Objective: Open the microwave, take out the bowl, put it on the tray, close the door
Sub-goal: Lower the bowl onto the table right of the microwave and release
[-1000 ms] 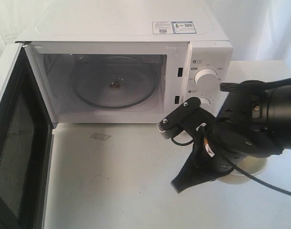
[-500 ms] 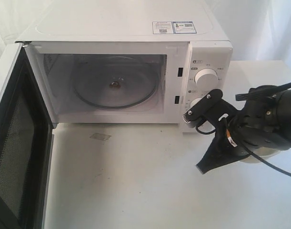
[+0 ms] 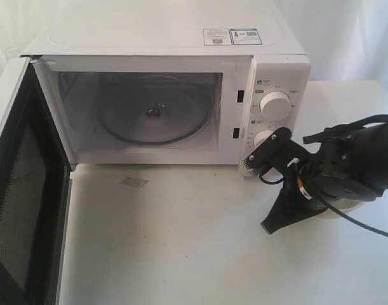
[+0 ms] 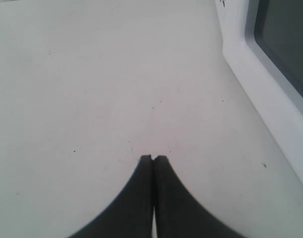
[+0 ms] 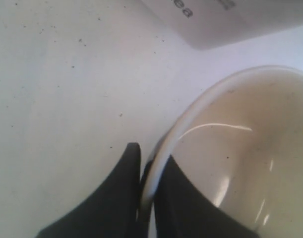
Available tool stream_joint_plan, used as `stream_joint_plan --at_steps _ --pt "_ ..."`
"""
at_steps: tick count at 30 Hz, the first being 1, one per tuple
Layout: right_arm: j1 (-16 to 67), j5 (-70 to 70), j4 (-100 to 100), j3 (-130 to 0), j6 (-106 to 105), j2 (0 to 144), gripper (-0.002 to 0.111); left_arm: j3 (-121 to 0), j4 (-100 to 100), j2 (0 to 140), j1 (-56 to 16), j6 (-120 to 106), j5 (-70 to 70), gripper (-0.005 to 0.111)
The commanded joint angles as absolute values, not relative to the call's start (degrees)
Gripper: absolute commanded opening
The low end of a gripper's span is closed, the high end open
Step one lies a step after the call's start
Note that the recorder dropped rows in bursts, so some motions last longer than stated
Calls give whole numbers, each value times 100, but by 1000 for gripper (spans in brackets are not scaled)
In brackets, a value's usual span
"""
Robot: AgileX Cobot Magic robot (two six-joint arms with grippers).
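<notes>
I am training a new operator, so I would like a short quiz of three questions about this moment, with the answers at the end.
1. True or false: the door of the microwave stands open.
2. Choose one. What is the right gripper closed on?
A. the rim of the bowl
B. a microwave knob
C. nothing
3. Fill in the word: the left gripper is ____ and holds nothing.

Key:
1. True. The door is swung wide to the left of the exterior view.
2. A. One finger is inside the rim and the other is outside it.
3. shut
</notes>
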State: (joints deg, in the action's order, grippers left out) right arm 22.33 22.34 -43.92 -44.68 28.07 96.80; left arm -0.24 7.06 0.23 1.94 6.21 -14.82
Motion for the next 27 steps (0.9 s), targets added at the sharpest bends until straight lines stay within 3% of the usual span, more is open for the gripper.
stream_joint_plan --at_steps 1,4,7,10,27 --pt "2169 2302 -4486 -4488 2834 9677 0 0 660 0 212 616 -1463 0" --pt "2169 2248 -4444 -4488 2835 9795 4 0 660 0 212 616 -1463 0" --pt "2169 2171 -4444 -4488 2843 9974 27 0 660 0 212 616 -1463 0" --pt "2166 2049 -4457 -4488 2848 9998 37 0 660 0 212 616 -1463 0" --pt "2177 2375 -4228 -4682 2873 8780 38 0 660 0 212 616 -1463 0"
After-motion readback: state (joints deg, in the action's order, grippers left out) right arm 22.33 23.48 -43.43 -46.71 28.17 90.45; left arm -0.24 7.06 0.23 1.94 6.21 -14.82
